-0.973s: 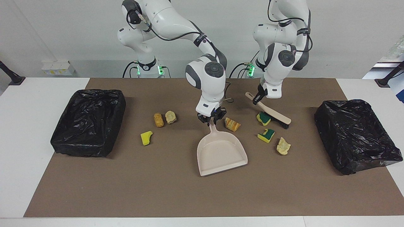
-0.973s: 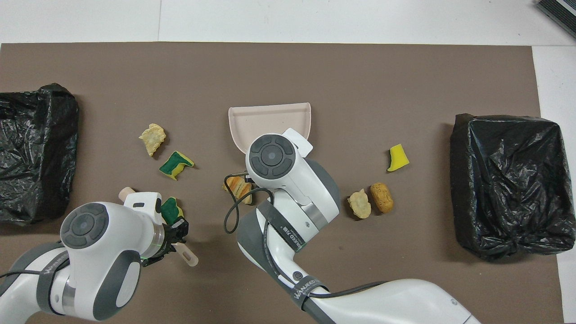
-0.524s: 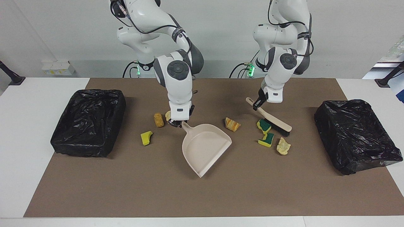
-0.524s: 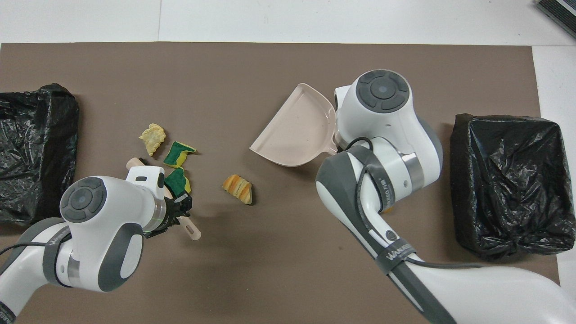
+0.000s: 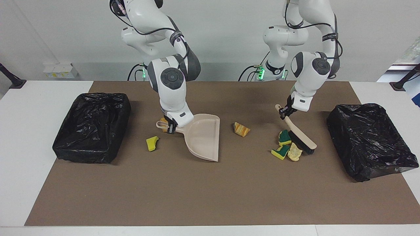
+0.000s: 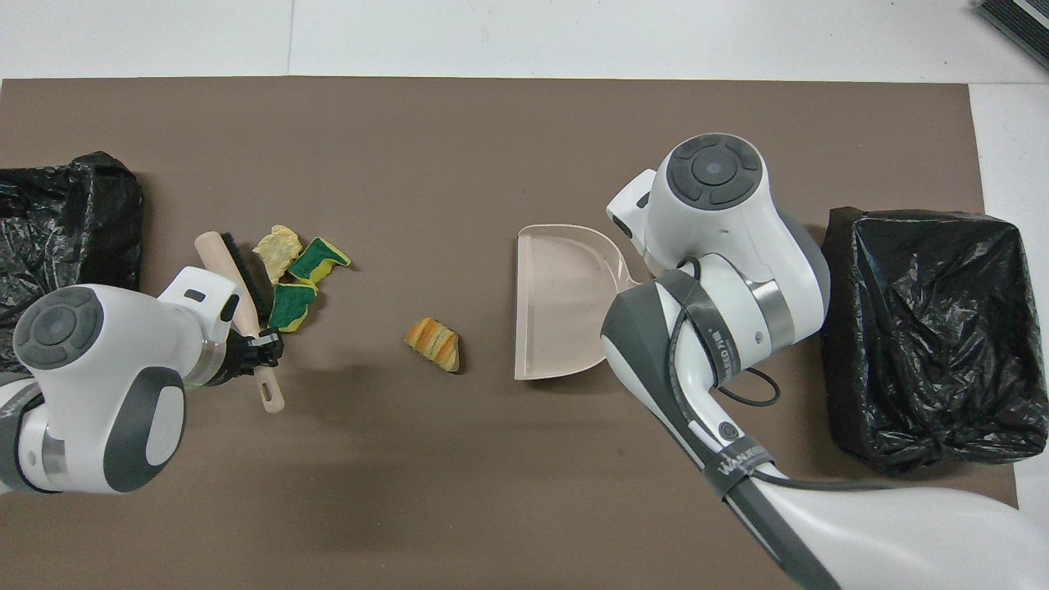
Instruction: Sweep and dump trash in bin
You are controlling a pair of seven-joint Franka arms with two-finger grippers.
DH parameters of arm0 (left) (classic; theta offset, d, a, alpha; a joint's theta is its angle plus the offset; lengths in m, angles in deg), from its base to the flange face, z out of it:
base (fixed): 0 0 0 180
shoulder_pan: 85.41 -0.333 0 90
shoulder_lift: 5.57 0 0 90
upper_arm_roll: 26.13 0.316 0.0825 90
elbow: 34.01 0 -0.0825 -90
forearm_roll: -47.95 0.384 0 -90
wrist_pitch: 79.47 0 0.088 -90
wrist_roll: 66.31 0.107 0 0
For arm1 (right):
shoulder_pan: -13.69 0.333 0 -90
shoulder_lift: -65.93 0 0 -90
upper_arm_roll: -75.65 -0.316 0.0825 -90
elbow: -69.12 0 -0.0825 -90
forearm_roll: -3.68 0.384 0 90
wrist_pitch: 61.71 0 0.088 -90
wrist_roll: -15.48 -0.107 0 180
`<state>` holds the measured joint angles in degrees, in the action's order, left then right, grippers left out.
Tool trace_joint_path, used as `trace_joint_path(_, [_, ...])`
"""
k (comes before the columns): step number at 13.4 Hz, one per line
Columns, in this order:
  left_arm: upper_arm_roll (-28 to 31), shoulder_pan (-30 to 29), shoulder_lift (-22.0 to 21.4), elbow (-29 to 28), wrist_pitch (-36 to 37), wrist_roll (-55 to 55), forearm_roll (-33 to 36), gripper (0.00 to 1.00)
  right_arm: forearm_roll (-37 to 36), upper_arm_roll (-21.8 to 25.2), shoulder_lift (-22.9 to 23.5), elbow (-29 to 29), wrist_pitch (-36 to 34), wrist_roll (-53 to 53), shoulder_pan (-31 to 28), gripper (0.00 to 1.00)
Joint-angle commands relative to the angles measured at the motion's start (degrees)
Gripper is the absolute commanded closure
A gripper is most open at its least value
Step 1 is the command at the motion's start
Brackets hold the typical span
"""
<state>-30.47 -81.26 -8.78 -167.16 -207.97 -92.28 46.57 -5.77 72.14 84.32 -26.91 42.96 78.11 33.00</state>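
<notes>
The right pincer (image 5: 170, 126) pinches the dustpan (image 5: 201, 137) handle, pan resting mid-counter (image 5: 197, 196) beside an orange scrap (image 5: 241, 129). The left pincer (image 5: 284, 112) clamps the brush (image 5: 299, 135) handle, bristles touching the sponge scraps (image 5: 284, 146) near the bin (image 5: 369, 139).

matt brown paper mat (image 5: 210, 200); glossy crinkled black plastic bin liners (image 5: 93, 126); smooth beige plastic dustpan (image 5: 203, 136); wood-look brush (image 5: 300, 132).

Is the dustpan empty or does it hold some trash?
Empty: the dustpan, held by the right gripper, shows only its bare pink floor.
</notes>
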Motion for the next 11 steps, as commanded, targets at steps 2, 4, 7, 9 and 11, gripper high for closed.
trace_joint_path(2, [-0.5,-2.0,5.0,8.0,3.8,8.7,3.1,1.0,-6.3,-0.4,-2.5,-3.9,1.9,-2.5,3.4,1.0])
trace_joint_path(4, [-0.6,-1.7,5.1,7.9,4.7,9.4,6.1,1.0,-7.9,-0.4,-1.7,-3.9,2.5,-3.9,5.1,1.0])
trace_joint_path(7, [-0.6,-1.3,6.0,7.8,5.2,10.7,7.8,1.0,-8.3,-0.4,-1.5,-4.2,3.5,-3.9,5.3,1.0])
trace_joint_path(9, [-0.8,-0.6,5.8,7.7,8.2,10.7,9.5,1.0,-8.3,-0.4,-1.7,-4.8,4.1,-6.1,5.5,1.0])
trace_joint_path(11, [-0.8,1.4,5.2,7.4,9.7,10.6,9.6,1.0,-8.3,-0.4,-1.7,-5.6,5.4,-9.5,6.2,1.0])
